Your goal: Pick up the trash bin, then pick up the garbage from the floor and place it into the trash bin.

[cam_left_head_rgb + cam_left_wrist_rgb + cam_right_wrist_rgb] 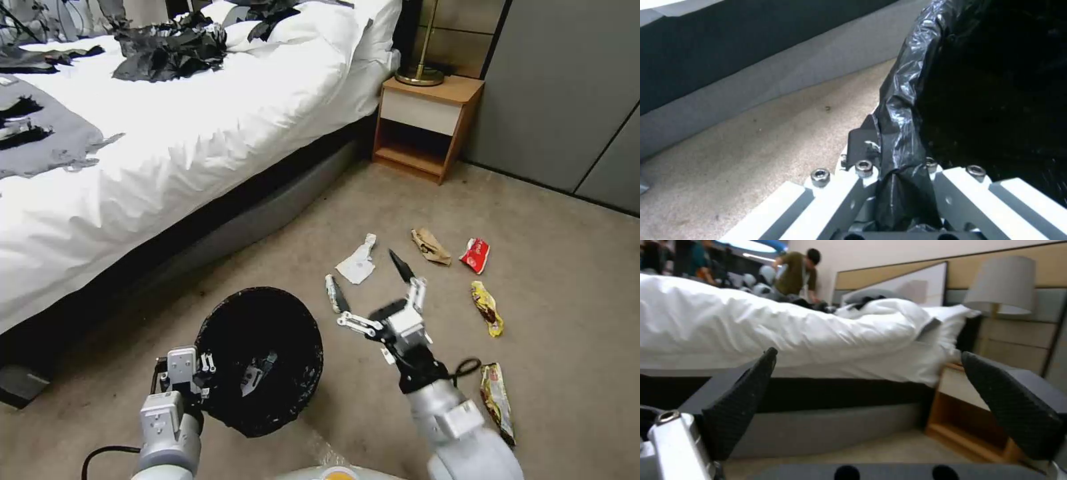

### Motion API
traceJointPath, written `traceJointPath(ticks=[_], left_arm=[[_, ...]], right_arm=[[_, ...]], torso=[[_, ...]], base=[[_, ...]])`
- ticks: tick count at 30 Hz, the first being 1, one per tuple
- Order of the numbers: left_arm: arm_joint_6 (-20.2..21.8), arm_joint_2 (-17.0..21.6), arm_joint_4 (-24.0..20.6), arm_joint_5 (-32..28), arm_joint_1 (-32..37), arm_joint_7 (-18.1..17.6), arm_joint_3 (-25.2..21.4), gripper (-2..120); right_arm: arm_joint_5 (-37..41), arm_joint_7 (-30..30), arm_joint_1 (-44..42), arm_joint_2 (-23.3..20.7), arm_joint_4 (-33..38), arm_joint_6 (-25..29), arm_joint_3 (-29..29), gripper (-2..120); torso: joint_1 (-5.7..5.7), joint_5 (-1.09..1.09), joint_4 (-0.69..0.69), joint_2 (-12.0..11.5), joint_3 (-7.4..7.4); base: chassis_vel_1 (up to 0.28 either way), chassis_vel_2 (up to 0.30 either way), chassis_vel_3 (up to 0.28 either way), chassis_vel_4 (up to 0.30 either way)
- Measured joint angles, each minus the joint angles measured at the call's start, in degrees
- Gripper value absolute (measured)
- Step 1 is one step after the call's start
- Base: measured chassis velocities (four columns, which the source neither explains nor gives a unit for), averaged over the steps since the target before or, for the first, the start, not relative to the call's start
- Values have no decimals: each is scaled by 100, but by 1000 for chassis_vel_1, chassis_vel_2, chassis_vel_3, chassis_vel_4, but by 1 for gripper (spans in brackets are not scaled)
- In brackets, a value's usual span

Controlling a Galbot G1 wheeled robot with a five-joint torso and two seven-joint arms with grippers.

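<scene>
Left gripper [212,371]: fingers [862,143] closed on the bag-lined rim of the trash bin [263,360], one finger outside the rim and one inside (the left wrist view shows the black liner [900,110] pinched between them). Bin held off the carpet, tilted, its mouth facing up toward the head camera; it sits at about 7 o'clock in the head view, beside the bed [167,147].

Right gripper [370,287]: fingers [740,406] spread wide, nothing between them, hovering above the carpet [567,267] just right of the bin.

Garbage lies on the carpet around the right gripper:
- white tissue [358,262] at 12 o'clock from the gripper, near the finger tips
- crumpled brown paper [431,246] at 1 o'clock
- red wrapper [475,255] farther out at 2 o'clock
- yellow wrapper [487,307] at 3 o'clock
- long yellow-red wrapper [498,400] at 5 o'clock, beside the right forearm

Wooden nightstand [427,123] stands beyond the litter, touching the bed's head end (lamp base [420,75] on top). Black clothes [170,50] lie on the bed.
</scene>
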Motion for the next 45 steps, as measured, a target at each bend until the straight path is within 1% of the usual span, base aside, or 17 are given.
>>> traceJointPath(ticks=[2, 6, 13, 21, 23, 24, 26, 27, 29, 30, 32, 33, 36, 38, 41, 42, 45], left_arm=[[-39, -2, 0, -46, 20, 1, -35, 1], [-74, 16, -7, -102, 59, 2, -82, 1], [-84, 22, -39, -128, 77, 5, -89, 1], [-119, 17, -51, -121, 111, 7, -79, 1], [-119, 17, -73, -116, 109, 9, -80, 1], [-119, 17, -73, -116, 109, 9, -80, 1], [-119, 20, -82, -111, 105, 9, -80, 1], [-119, 20, -82, -111, 105, 9, -80, 1], [-118, 25, -85, -103, 102, 9, -71, 1], [-118, 25, -85, -103, 102, 9, -71, 1], [-117, 30, -87, -102, 103, 9, -64, 1], [-117, 30, -87, -102, 103, 9, -64, 1], [-115, 40, -93, -102, 102, 9, -62, 1], [-113, 43, -94, -102, 101, 9, -62, 1], [-98, 47, -105, -102, 104, 2, -64, 1], [-98, 47, -105, -102, 104, 2, -64, 1], [-94, 53, -111, -103, 108, -5, -71, 1]], right_arm=[[-122, 183, -187, 161, -112, 130, 13, 100], [-218, 299, -393, 312, -267, 319, -21, 100], [-242, 294, -464, 333, -318, 402, -10, 100], [-130, 274, -414, 262, -260, 329, 158, 100], [37, 288, -315, 221, -237, 87, 434, 100], [37, 288, -315, 221, -237, 87, 434, 100], [445, 302, -108, 138, -278, -331, 904, 100], [445, 302, -108, 138, -278, -331, 904, 100], [1169, 373, 170, -19, -433, -955, 1407, 100], [1169, 373, 170, -19, -433, -955, 1407, 100], [1769, 407, 344, -211, -551, -1675, 1825, 100], [1769, 407, 344, -211, -551, -1675, 1825, 100], [2254, 174, 546, -416, -857, -2236, 2243, 100], [2361, 78, 613, -479, -1014, -2361, 2313, 100], [2515, -108, 754, -633, -1572, -2622, 2365, 100], [2515, -108, 754, -633, -1572, -2622, 2365, 100], [2521, -268, 858, -755, -2086, -2855, 2376, 100]], torso=[[0, 0, 0, 0, 0], [0, -1, 0, 0, 0], [0, 0, 0, 0, 0], [0, 0, 0, 0, 0], [0, 1, 0, 0, 0], [0, 1, 0, 0, 0], [0, 0, 0, 0, 0], [0, 0, 0, 0, 0], [0, 2, 0, 0, 0], [0, 2, 0, 0, 0], [0, 1, 0, 0, 1], [0, 1, 0, 0, 1], [0, 1, 0, 0, 1], [0, 0, 0, 0, 1], [0, 2, 1, 0, 1], [0, 2, 1, 0, 1], [0, 1, 0, 0, 1]], base=[[0, 0, 0, 0], [0, 0, 0, 0], [0, 0, 0, 0], [0, 0, 0, 0], [0, 0, 0, 0], [0, 0, 0, 0], [0, 0, 0, 0], [0, 0, 0, 0], [0, 0, 0, 0], [0, 0, 0, 0], [0, 0, 0, 0], [0, 0, 0, 0], [0, 0, 0, 0], [0, 0, 0, 0], [0, 0, 0, 0], [0, 0, 0, 0], [0, 0, 0, 0]])
